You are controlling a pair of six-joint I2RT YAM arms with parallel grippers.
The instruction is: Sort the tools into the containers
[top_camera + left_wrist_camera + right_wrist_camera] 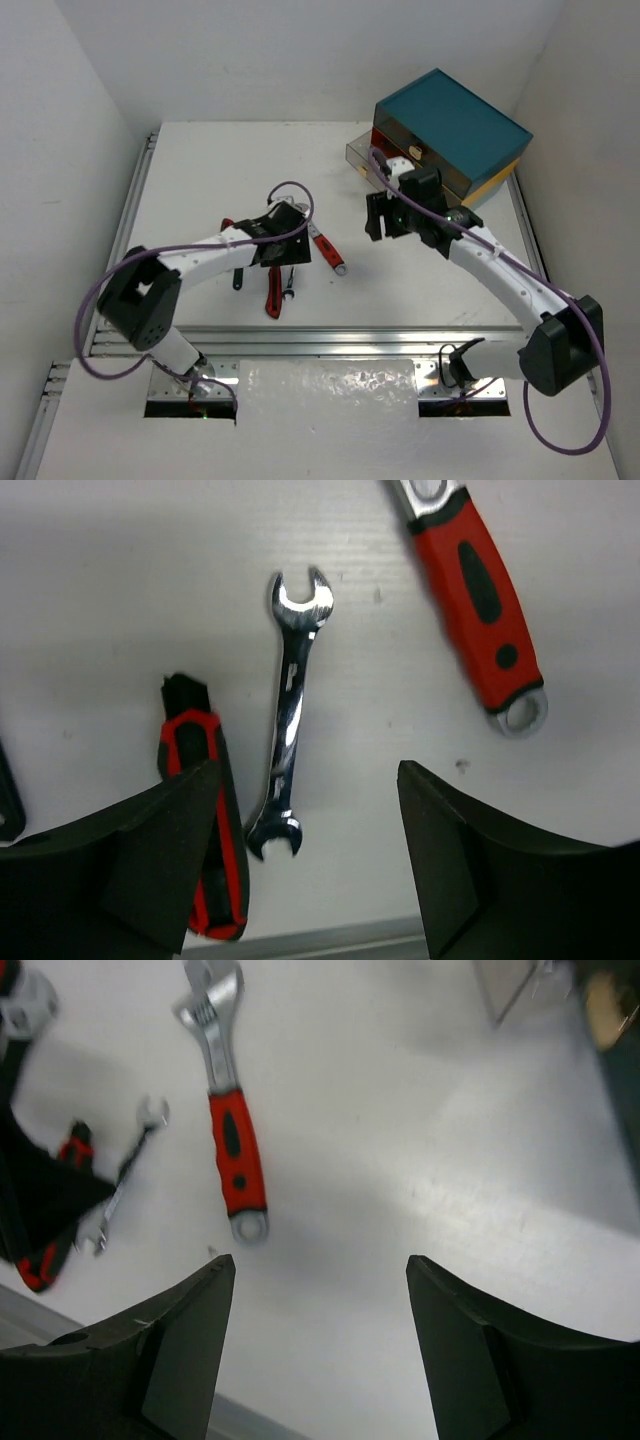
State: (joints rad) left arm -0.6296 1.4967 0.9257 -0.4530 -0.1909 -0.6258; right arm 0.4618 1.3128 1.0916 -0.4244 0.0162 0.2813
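Plain white walls (300,50) enclose a white table (200,170); aluminium rails (330,341) line its left and near edges.

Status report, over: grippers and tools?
Left gripper open above slim silver spanner. Right gripper open, empty, near red-handled adjustable wrench. Red-black utility knife close beside spanner.

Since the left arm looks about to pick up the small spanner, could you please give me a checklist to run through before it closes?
1. Left gripper open and empty: ok.
2. Spanner lying between its fingers, shaft across the closing line: ok.
3. Room around the spanner: not ok; the utility knife lies close beside it, partly hidden behind one finger.
4. Red wrench out of the way: ok.
5. Right gripper open, empty, apart from the tools: ok.
6. Drawer pulled out of the chest: ok; its contents, cannot tell.
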